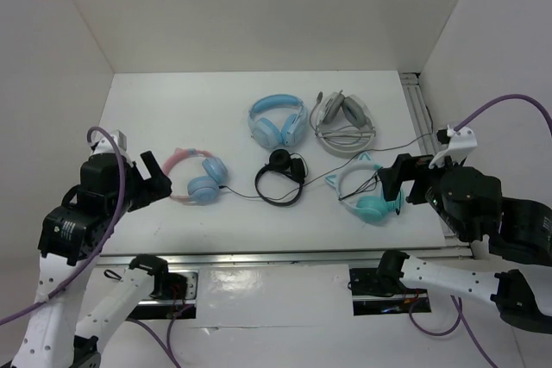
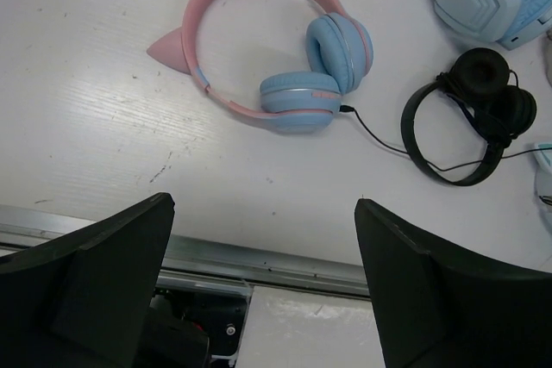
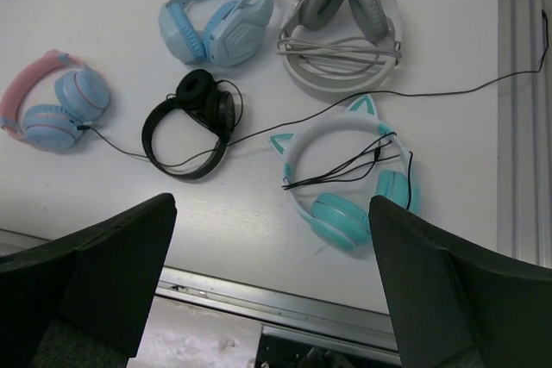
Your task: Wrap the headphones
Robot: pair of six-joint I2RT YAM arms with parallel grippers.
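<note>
The left hand [image 2: 263, 213] has its two dark fingers spread wide with nothing between them, and it hangs above the near edge of the white desk [image 2: 78, 135], over the metal rail [image 2: 267, 258] that borders it. Ahead of this hand, apart from it and flat on the desk, lie the pink cat-eared headphones with light blue round ear cups [image 2: 297, 101]. The cups are folded in close together and the headband arcs away to the far left. Their thin dark cable [image 2: 373, 134] leaves the nearer cup and trails loose across the desk toward the small black on-ear headphones [image 2: 483, 75] beside them. The right hand [image 3: 272, 213] is likewise opened wide and holds nothing. It hovers at the near edge, well apart from the pink pair, with the teal-cupped, white-banded cat-ear headphones [image 3: 341, 213] just ahead of it. Further back lie the all-blue headphones [image 3: 216, 15] and the grey-and-white headphones [image 3: 345, 6].
</note>
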